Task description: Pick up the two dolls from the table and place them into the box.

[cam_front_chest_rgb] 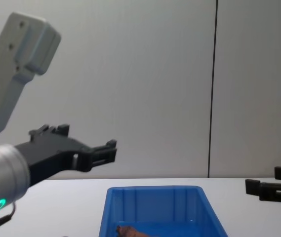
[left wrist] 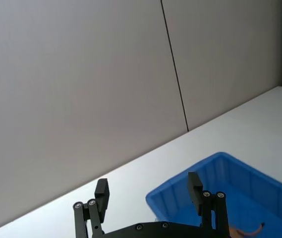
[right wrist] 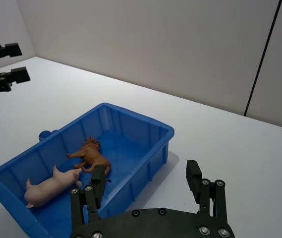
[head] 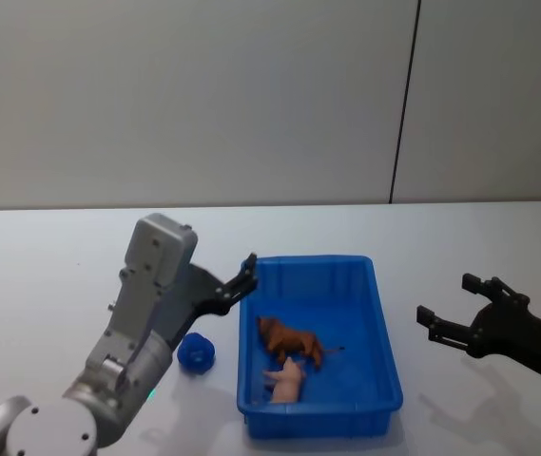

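Observation:
Both dolls lie inside the blue box point(head: 313, 258) on the white table point(head: 61, 256). The reddish-brown doll point(head: 289, 339) rests mid-box, and the pale peach doll point(head: 287, 380) lies just nearer, against it. In the right wrist view the brown doll point(right wrist: 92, 156) and the peach doll point(right wrist: 49, 186) lie on the floor of the box point(right wrist: 136, 116). My left gripper point(head: 248, 275) hovers open and empty at the box's far left corner. My right gripper point(head: 446, 298) stands open and empty, off to the right of the box. From the chest, the left gripper point(cam_front_chest_rgb: 93, 145) hangs above the box point(cam_front_chest_rgb: 152, 188).
A small round blue object point(head: 196, 352) sits on the table just left of the box, under my left arm. A plain grey wall with a dark vertical seam point(head: 403, 104) rises behind the table. Bare tabletop stretches to the far left and right.

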